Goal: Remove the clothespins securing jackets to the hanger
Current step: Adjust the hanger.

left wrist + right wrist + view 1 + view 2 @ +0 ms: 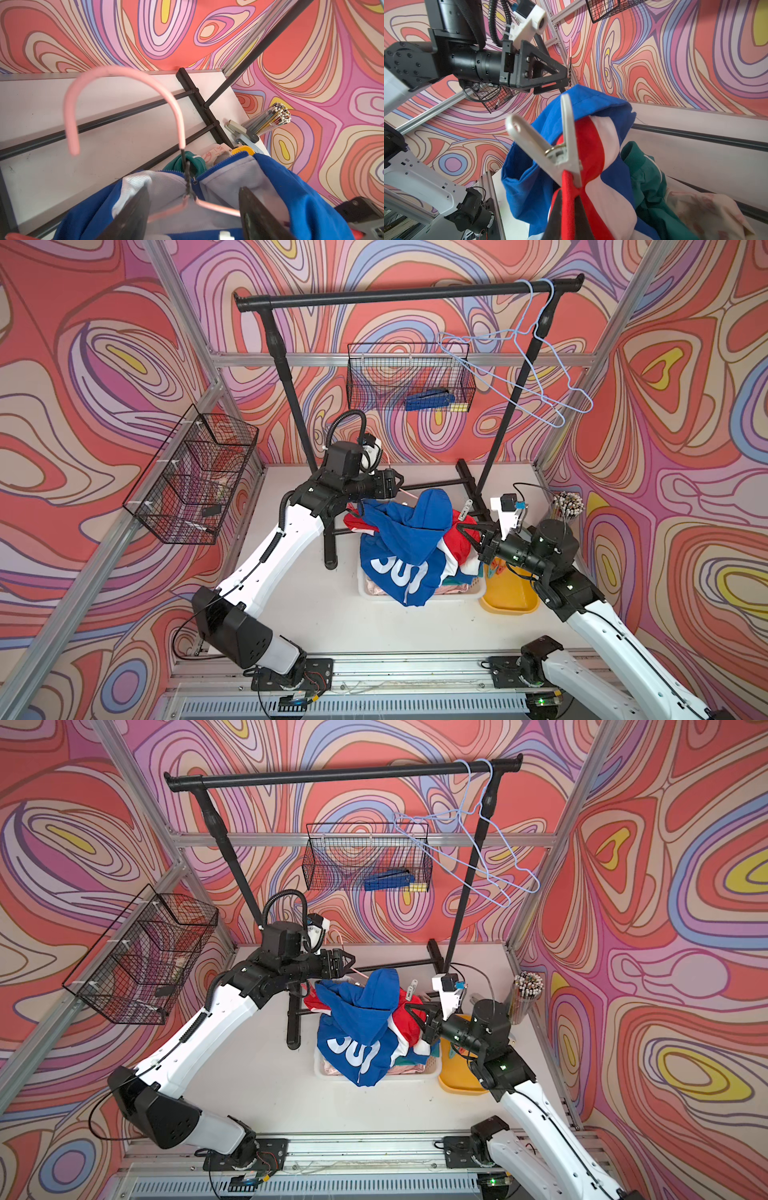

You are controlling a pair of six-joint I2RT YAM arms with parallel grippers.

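The left pincer (193, 189) has its fingers spread either side of the neck of a pink hanger (178, 116). The blue-red-white hooded jacket (399, 526) hangs from it over a white basket (374, 593). A grey clothespin (566, 149) clamps its red fold, just beside the right pincer (569, 207), which is pressed together on that fold.

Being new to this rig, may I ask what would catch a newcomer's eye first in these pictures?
First comes the blue, red and white hooded jacket draped over the white basket at the centre, a grey clothespin clipped on its striped part near the right gripper. Then the pink hanger hook rising between the left gripper's open jaws.
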